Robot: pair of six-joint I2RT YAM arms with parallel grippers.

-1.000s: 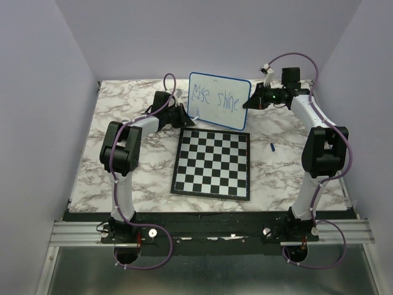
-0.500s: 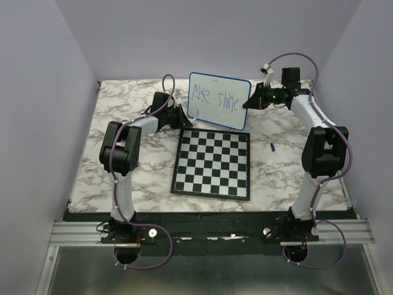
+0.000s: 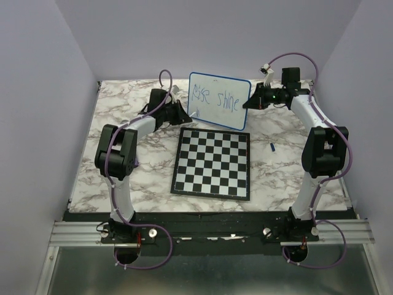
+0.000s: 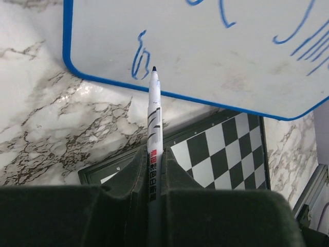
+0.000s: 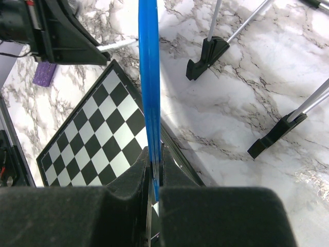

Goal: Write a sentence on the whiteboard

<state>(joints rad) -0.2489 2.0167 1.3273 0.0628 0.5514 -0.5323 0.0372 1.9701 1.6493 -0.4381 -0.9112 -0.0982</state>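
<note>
The whiteboard [image 3: 219,100], white with a thin blue rim, stands tilted at the back of the table. Blue marker words "Rise shine" [image 3: 215,98] run across it, with a small blue mark below at the lower left [image 4: 139,55]. My left gripper [image 3: 182,115] is shut on a white marker [image 4: 153,123]; its dark tip is held just off the board near that mark. My right gripper [image 3: 249,101] is shut on the board's right rim, seen edge-on in the right wrist view [image 5: 149,87].
A black-and-white chessboard [image 3: 213,163] lies flat in front of the whiteboard. A small blue marker cap [image 3: 272,147] lies to its right. The whiteboard's black feet on thin rods [image 5: 206,55] rest on the marble table. Purple walls close in three sides.
My left arm has shifted a little left and back, and the marker has moved along the board's lower left. The right gripper and the whiteboard have stayed still.
</note>
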